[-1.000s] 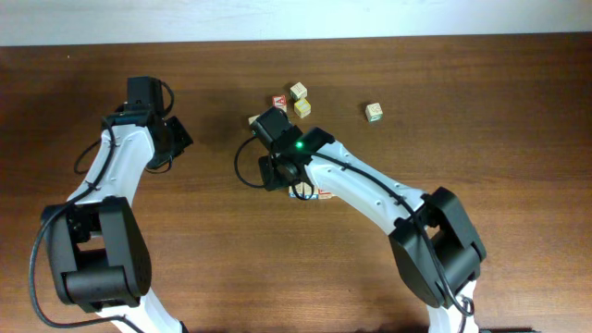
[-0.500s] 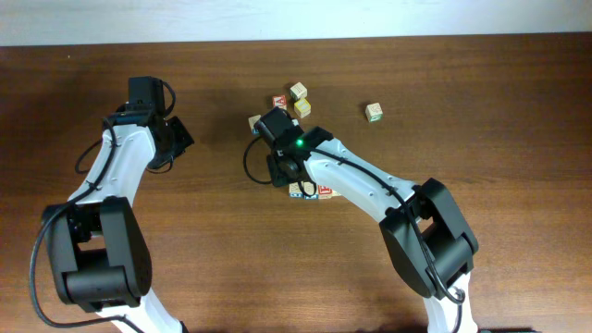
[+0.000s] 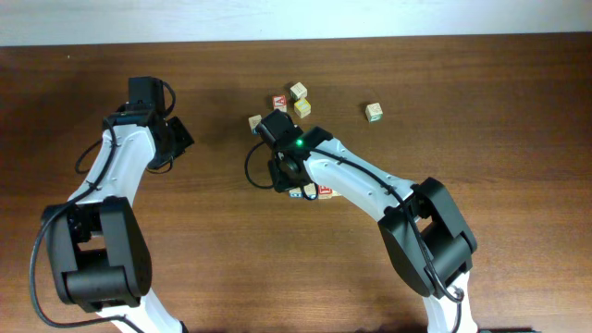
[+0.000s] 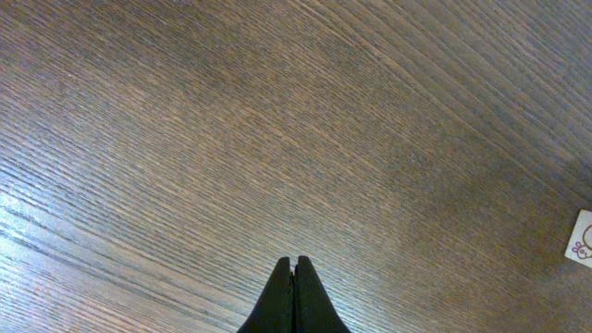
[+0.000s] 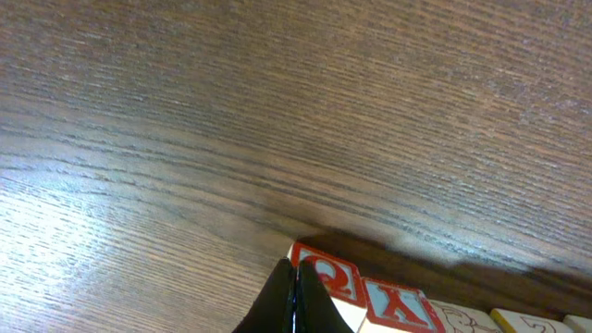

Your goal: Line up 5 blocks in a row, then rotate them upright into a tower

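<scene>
Several small pale-wood blocks lie at the back middle of the table: a red-faced one [image 3: 279, 102], a pale one [image 3: 298, 91], a green-marked one [image 3: 374, 112] off to the right, and one [image 3: 254, 122] half hidden by my right wrist. Two more, a blue-marked one [image 3: 301, 192] and a red one [image 3: 324, 191], peek out from under my right arm. My right gripper [image 5: 294, 266] is shut and empty, its tips against the corner of the red "Q" block [image 5: 326, 276], which sits beside a red "K" block [image 5: 400, 303]. My left gripper [image 4: 295, 263] is shut over bare wood.
A cube with a yellow face [image 3: 302, 108] sits among the back blocks. In the left wrist view a pale block face [image 4: 581, 239] shows at the right edge. A white wall strip [image 3: 296, 18] borders the table's far edge.
My right gripper has shifted slightly right and toward the two blocks under the arm. The left arm has not moved.
</scene>
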Tool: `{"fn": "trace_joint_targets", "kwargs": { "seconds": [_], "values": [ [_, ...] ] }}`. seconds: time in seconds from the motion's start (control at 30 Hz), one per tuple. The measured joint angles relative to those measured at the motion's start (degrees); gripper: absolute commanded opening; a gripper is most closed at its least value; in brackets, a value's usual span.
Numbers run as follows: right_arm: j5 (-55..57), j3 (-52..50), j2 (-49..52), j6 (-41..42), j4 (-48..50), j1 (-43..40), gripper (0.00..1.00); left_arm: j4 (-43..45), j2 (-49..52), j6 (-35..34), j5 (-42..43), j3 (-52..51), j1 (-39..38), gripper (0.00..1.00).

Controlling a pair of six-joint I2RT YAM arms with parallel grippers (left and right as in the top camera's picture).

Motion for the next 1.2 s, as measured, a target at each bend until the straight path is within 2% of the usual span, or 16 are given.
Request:
{"fn": "trace_joint_targets", "kwargs": {
  "seconds": [0.27,0.5,0.87,1.2],
  "values": [
    [-0.61,0.00,0.00,-1.40,1.70,0.00,0.04,0.00,0.00,0.00,0.02,0.00,0.00,0.00],
    [-7.17,0.39,0.00,-4.20,3.23,0.13,0.04,0.00,0.00,0.00,0.00,0.00,0.00,0.00],
    [-5.46,0.44,0.00,1.20,-2.97,0.79,0.04,-0.02,0.00,0.00,0.02,0.00,0.00,0.00],
    [-3.06,0.44,0.00,3.54,-4.11,0.79,0.04,-0.17,0.00,0.00,0.02,0.00,0.00,0.00]
  ]
}}
